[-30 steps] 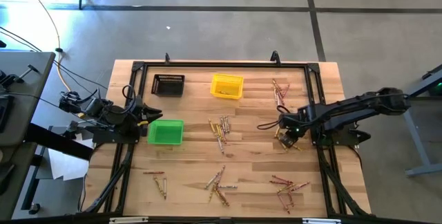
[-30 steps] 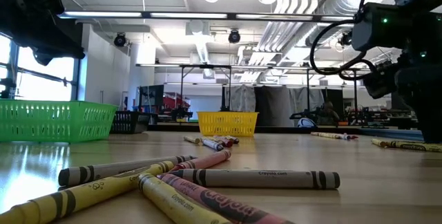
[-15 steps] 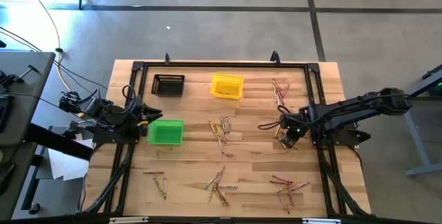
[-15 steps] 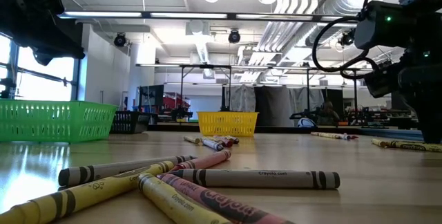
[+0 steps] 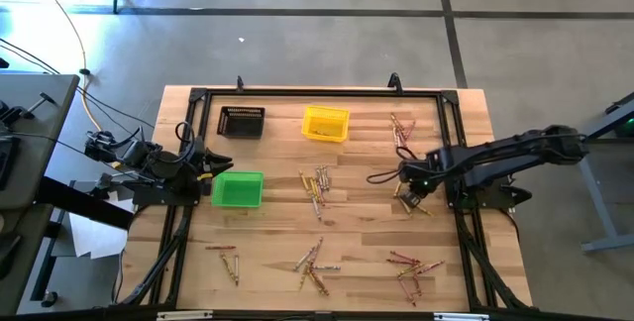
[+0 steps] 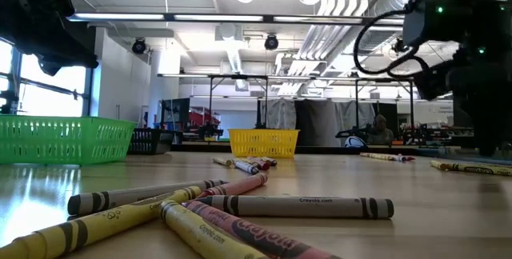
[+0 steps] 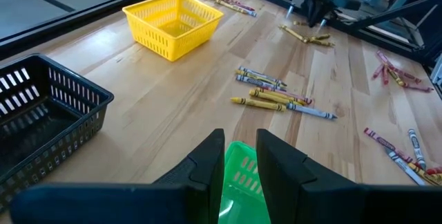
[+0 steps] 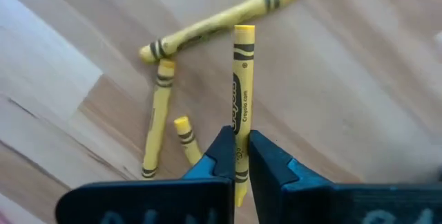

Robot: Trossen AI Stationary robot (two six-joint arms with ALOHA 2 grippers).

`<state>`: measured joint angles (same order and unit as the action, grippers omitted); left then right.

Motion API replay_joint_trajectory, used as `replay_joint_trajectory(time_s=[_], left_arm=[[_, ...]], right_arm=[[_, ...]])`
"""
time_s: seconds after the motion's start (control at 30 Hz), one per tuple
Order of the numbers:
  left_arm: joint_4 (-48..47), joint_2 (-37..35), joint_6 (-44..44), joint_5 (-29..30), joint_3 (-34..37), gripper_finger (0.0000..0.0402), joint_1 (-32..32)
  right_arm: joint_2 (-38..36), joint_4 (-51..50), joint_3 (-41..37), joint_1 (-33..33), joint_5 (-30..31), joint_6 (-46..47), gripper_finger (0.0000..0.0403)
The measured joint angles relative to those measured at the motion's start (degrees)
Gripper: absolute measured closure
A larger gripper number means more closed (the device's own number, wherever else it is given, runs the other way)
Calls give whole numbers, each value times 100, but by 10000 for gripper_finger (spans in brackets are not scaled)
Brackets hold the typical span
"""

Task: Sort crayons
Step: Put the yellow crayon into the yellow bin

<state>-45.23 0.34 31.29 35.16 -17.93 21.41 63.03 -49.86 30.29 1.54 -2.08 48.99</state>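
Observation:
Crayons lie in loose groups on the wooden table: mid-table point(image 5: 317, 184), far right point(image 5: 401, 128), near right point(image 5: 411, 267) and near middle point(image 5: 312, 267). My right gripper point(image 5: 411, 186) point(image 8: 240, 156) points down at the table's right side, shut on one yellow crayon point(image 8: 242, 92). Three more yellow crayons point(image 8: 207, 23) lie flat on the wood beneath it. My left gripper point(image 7: 240, 158) waits at the left edge above the green bin point(image 5: 238, 189), with a narrow gap between its fingers and nothing in it. My right gripper pinches the yellow crayon between its two fingers, on the paper wrap point(image 8: 239, 131) close to one end. The fingers come from above, pointing down, and lie across the crayon. The crayon lies level in the hold; its longer part sticks out past the fingers.
A black bin point(image 5: 242, 121) and a yellow bin point(image 5: 326, 123) stand near the far edge, with the green bin left of centre. A black frame point(image 5: 317, 93) runs round the work area. Bare wood lies between the crayon groups.
My right arm has risen a little over the yellow crayons at the table's right side. The left arm has kept still.

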Motion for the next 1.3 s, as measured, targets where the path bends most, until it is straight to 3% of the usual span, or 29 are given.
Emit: replay_joint_trajectory(time_s=[0.23, 0.4, 0.77, 1.07, 1.3], left_arm=[[2, 2, 0, 0, 0, 328, -1], [2, 0, 0, 2, 0, 328, -1], [2, 1, 0, 1, 0, 328, -2], [2, 0, 0, 0, 0, 328, -2], [2, 0, 0, 0, 0, 328, -2]], right_arm=[[-152, -52, 972, -98, 1078, -43, 394], [71, 279, 1787, -647, 1663, -411, 394], [2471, 1007, 4059, -1915, 1564, -2018, 394], [4409, 1097, 5744, -2279, 1395, -2684, 394], [5335, 1090, 6297, -2395, 962, -2700, 389]])
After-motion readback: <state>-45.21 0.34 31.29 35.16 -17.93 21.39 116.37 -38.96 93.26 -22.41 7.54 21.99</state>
